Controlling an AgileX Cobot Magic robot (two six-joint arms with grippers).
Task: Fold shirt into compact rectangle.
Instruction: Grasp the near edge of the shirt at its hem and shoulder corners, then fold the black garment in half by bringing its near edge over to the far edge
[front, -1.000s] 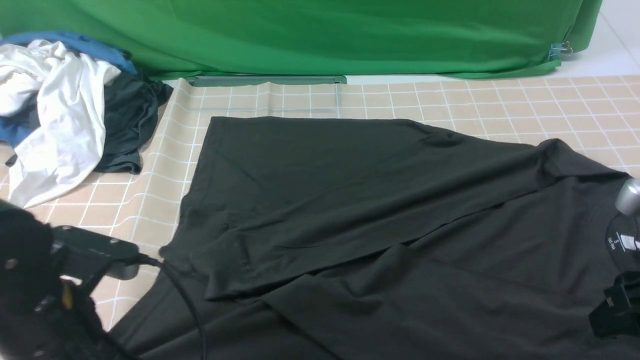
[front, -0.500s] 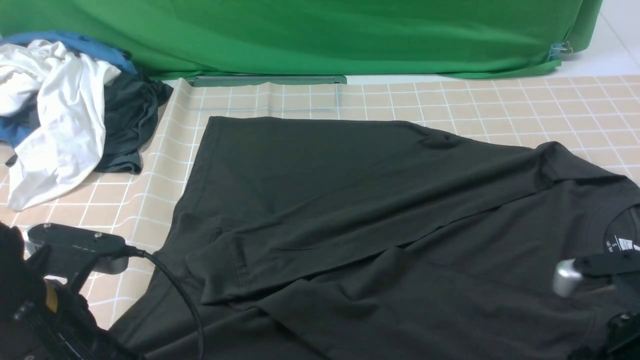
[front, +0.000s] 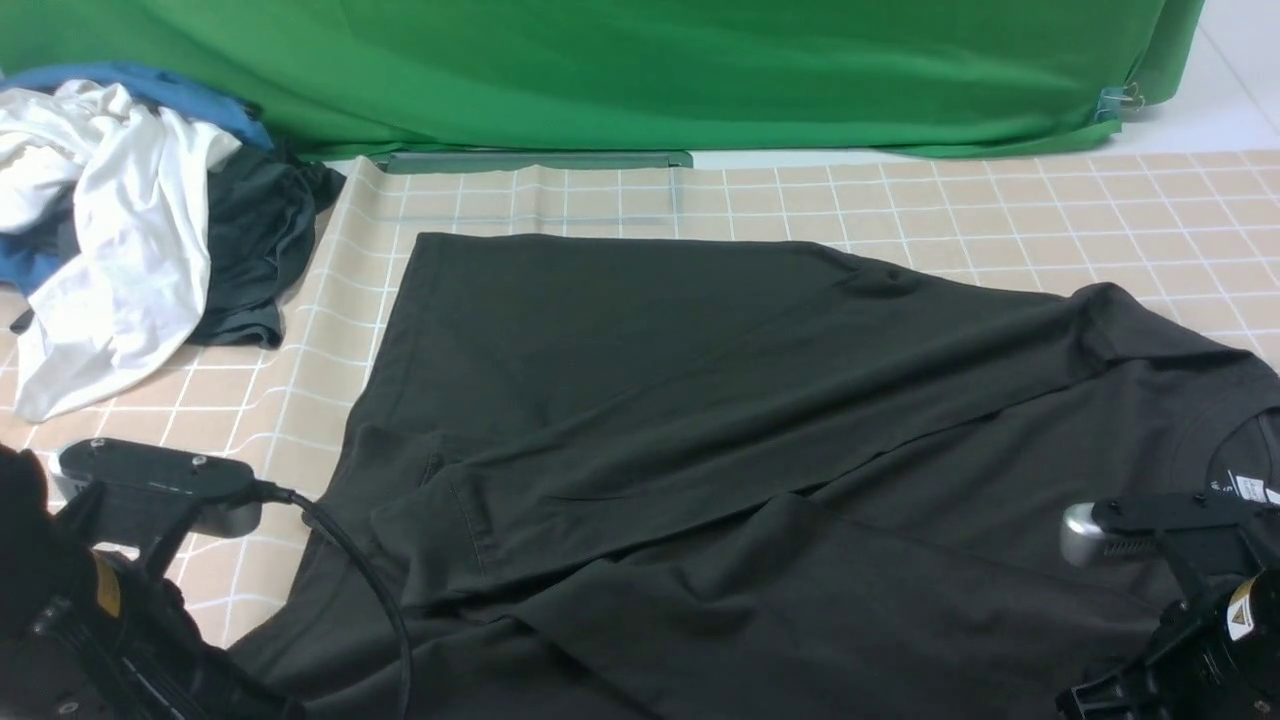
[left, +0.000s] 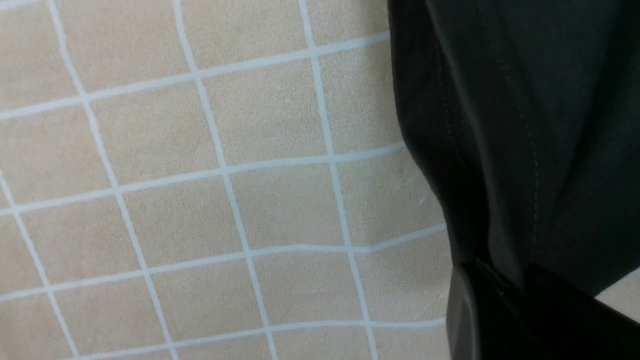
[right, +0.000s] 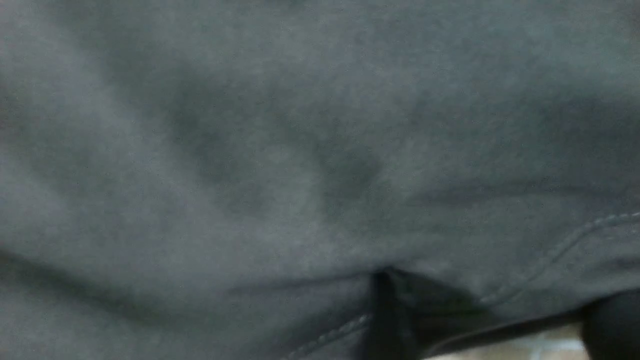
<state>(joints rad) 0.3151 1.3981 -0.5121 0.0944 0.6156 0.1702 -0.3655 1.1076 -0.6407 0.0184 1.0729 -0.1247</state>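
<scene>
Across the checked tan table (front: 1000, 200), one black shirt (front: 700, 420) lies spread. Its far side is folded over in a long diagonal flap, with one white neck label (front: 1245, 487) at the right. One heap of clothes (front: 130, 220), white, blue and dark, sits far left. Of two grippers, the left gripper (left: 505, 305) is clamped on the shirt's edge; the right gripper (right: 497, 320) is close against cloth, its grip impossible to tell.

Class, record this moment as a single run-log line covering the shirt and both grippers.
shirt: spread, partly folded | left gripper: shut on shirt edge | right gripper: low on shirt, grip unclear
</scene>
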